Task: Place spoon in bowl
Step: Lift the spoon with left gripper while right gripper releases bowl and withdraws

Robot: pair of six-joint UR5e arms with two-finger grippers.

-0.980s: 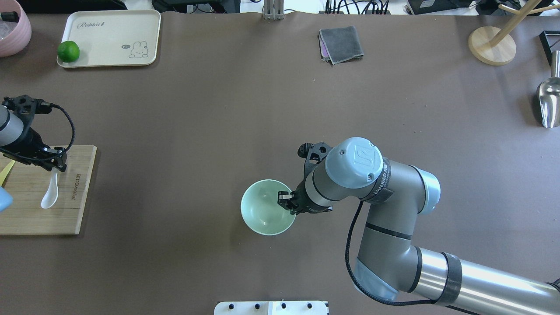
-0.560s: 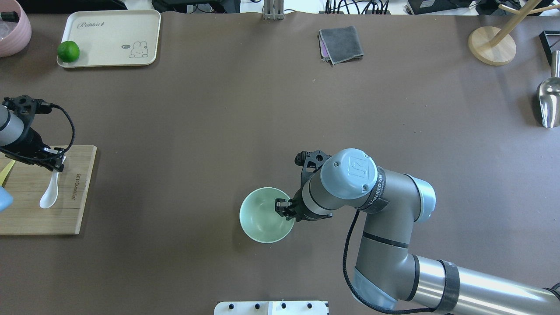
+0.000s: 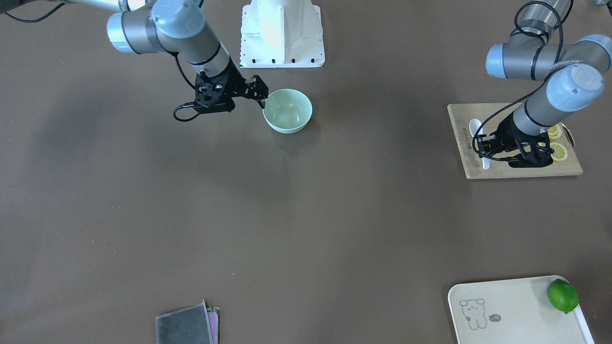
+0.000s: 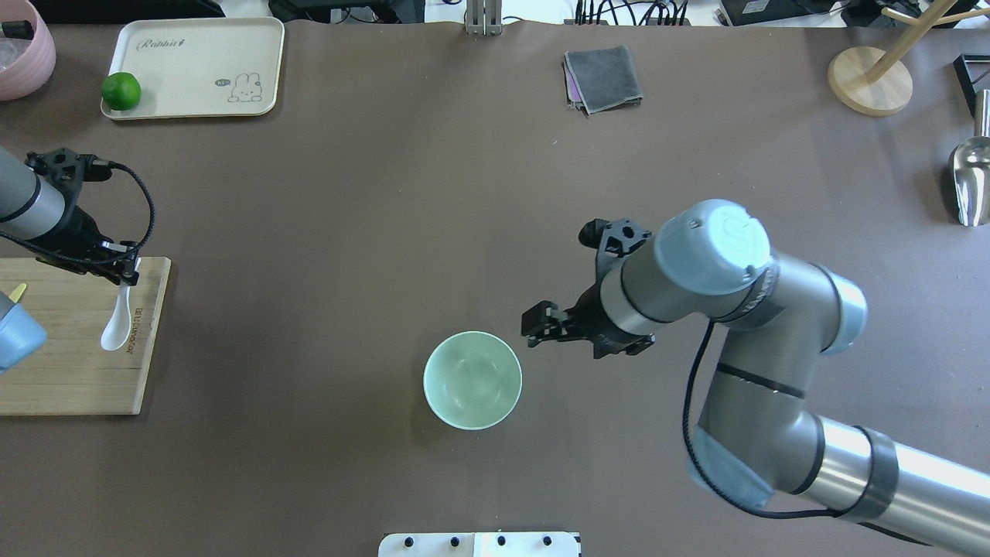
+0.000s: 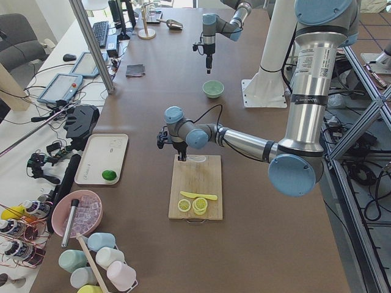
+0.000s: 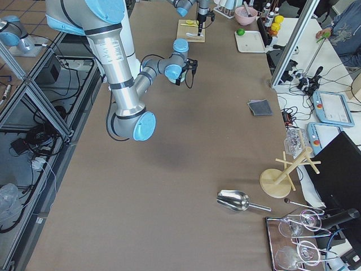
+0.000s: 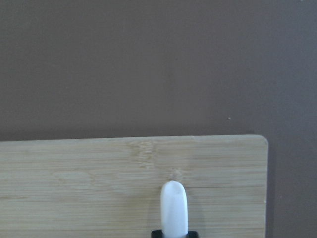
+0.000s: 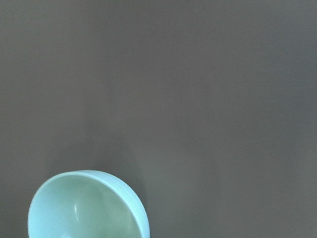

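Observation:
The white spoon (image 4: pixel 116 329) hangs by its handle from my left gripper (image 4: pixel 128 272), which is shut on it over the right end of the wooden cutting board (image 4: pixel 69 379). In the left wrist view the spoon (image 7: pixel 174 208) sticks out over the board (image 7: pixel 74 178). I cannot tell whether the scoop clears the wood. The mint-green bowl (image 4: pixel 472 379) stands empty at the table's middle near the robot's base; it also shows in the front view (image 3: pixel 288 111). My right gripper (image 4: pixel 534 323) is open and empty, just right of the bowl's far rim and apart from it.
A cream tray (image 4: pixel 193 66) with a lime (image 4: pixel 121 90) sits far left, and a pink bowl (image 4: pixel 19 46) is in the corner. A grey cloth (image 4: pixel 603 77) lies at the far middle. A wooden stand (image 4: pixel 870 77) and a metal scoop (image 4: pixel 971 182) are far right. Lemon slices (image 3: pixel 557 152) lie on the board.
My right gripper has let go of the bowl's rim and pulled back to the right. My left gripper has moved right and farther out with the spoon in it.

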